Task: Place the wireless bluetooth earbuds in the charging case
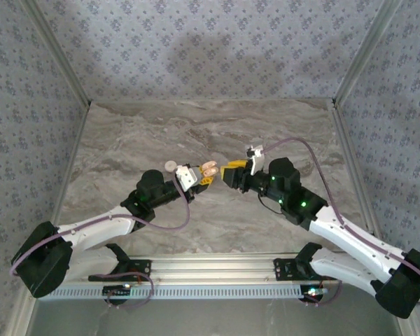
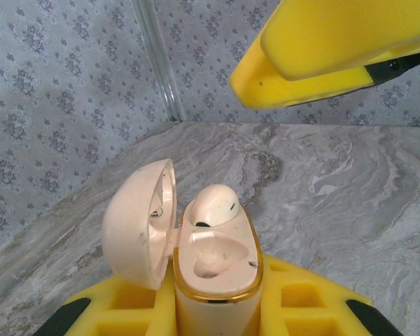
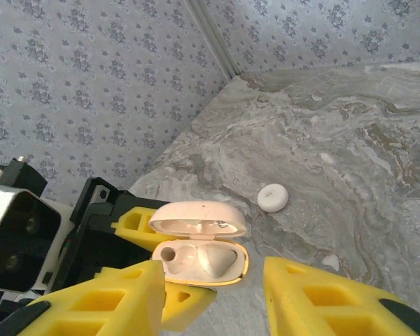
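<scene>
Clamped in left claw (image 1: 201, 173): case (image 2: 217, 280), lid (image 2: 136, 231) open, one earbud (image 2: 213, 203) seated in far slot. Just beside case, right claw (image 3: 213, 297) half open, empty. On tabletop (image 3: 378, 140) nearby, round cream disc (image 3: 272, 197).

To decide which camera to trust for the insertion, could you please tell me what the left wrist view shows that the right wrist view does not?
Left wrist view: a cream bean-shaped earbud seated in the far socket of the open tan plastic charging case, the near socket empty. Right wrist view: a flat round white disc and a small white piece, possibly another earbud, lying on the grey marble tabletop beyond the open right pincer. Both: the case, lid up, clamped in the left pincer.
</scene>
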